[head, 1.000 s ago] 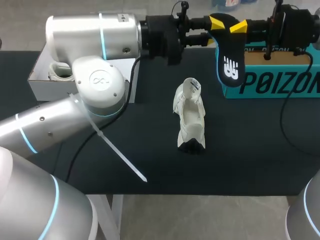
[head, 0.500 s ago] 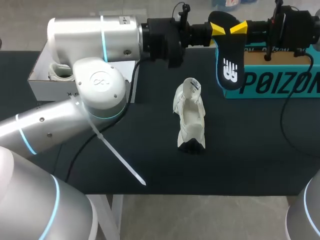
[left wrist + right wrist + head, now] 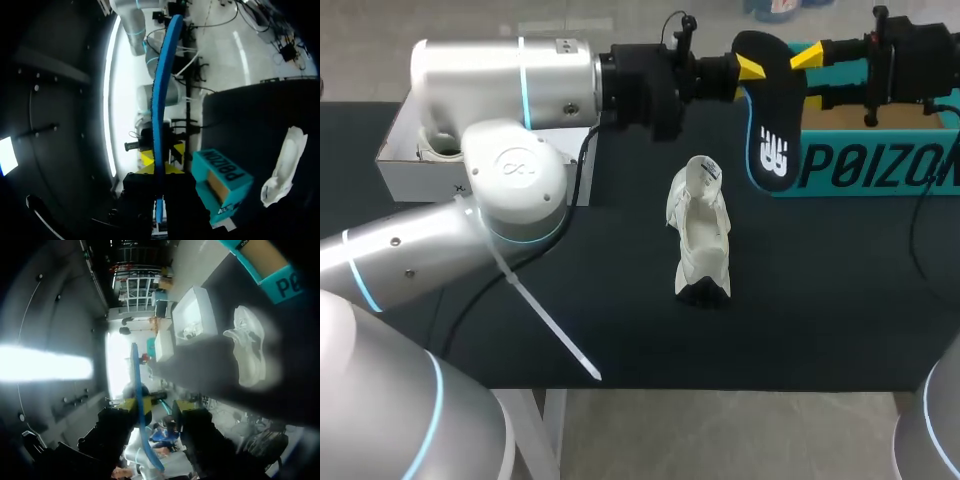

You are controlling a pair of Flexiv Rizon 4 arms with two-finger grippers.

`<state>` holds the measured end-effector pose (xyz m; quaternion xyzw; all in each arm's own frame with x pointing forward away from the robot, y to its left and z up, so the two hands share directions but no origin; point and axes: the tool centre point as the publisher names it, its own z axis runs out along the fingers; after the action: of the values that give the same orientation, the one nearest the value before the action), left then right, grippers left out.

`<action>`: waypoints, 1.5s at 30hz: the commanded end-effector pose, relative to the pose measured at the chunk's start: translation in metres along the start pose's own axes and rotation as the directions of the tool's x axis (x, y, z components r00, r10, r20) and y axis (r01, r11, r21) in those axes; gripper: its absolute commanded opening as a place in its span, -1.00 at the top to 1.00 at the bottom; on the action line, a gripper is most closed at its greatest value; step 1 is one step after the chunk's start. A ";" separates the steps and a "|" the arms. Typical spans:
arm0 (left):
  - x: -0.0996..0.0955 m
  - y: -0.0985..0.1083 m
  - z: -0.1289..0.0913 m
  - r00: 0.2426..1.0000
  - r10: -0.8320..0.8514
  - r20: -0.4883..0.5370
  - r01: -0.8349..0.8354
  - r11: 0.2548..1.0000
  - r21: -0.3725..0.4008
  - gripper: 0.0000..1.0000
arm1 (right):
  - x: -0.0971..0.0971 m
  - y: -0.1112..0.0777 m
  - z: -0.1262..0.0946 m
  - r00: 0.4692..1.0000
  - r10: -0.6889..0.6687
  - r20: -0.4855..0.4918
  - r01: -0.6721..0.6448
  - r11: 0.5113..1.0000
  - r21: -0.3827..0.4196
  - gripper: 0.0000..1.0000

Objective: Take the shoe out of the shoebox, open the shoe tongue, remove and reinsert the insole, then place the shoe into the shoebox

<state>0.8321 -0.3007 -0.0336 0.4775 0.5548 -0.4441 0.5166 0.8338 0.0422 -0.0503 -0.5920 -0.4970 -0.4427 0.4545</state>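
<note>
A black insole with a blue rim and a white logo hangs above the table's far side. My left gripper is shut on its upper end. In the left wrist view the insole stands edge-on out of that gripper. My right gripper faces it from the right, open. In the right wrist view its fingers straddle the insole's edge with a gap on one side. The white shoe lies mid-table, its tongue pulled up. The open white shoebox sits far left, partly hidden by my left arm.
A teal box with black lettering stands at the back right, below my right arm. A white strap hangs off my left arm over the table's front left. Something white lies inside the white shoebox.
My right gripper has opened off the insole and drawn back to the right. My left gripper closed on the insole and now holds it alone, shifted slightly left.
</note>
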 end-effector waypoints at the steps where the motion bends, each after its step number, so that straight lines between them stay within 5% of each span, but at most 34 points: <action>1: 0.005 -0.007 -0.017 1.000 -0.012 -0.012 0.012 1.000 -0.017 1.00 | -0.019 0.009 -0.034 0.995 0.016 0.101 -0.014 1.000 -0.018 -1.00; 6: 0.012 -0.009 -0.025 0.998 -0.054 -0.030 0.053 0.998 -0.029 1.00 | -0.056 0.019 -0.057 0.943 -0.056 0.328 0.086 0.993 -0.078 -1.00; 22: 0.011 -0.006 -0.032 0.993 -0.118 -0.015 0.117 0.989 -0.090 1.00 | -0.062 0.019 -0.059 0.948 -0.055 0.313 0.079 0.995 -0.064 -1.00; 30: 0.011 -0.006 -0.032 0.993 -0.118 -0.015 0.117 0.989 -0.090 1.00 | -0.085 0.028 -0.094 0.914 -0.128 0.385 0.140 0.990 -0.002 -1.00; 45: 0.011 -0.006 -0.032 0.993 -0.118 -0.015 0.117 0.989 -0.090 1.00 | -0.106 0.071 -0.152 0.860 -0.209 0.465 0.254 0.967 -0.035 -1.00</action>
<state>0.8212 -0.2685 -0.0428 0.4246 0.6054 -0.4449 0.5053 0.8775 -0.1299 -0.1357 -0.6356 -0.6334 -0.3713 0.2387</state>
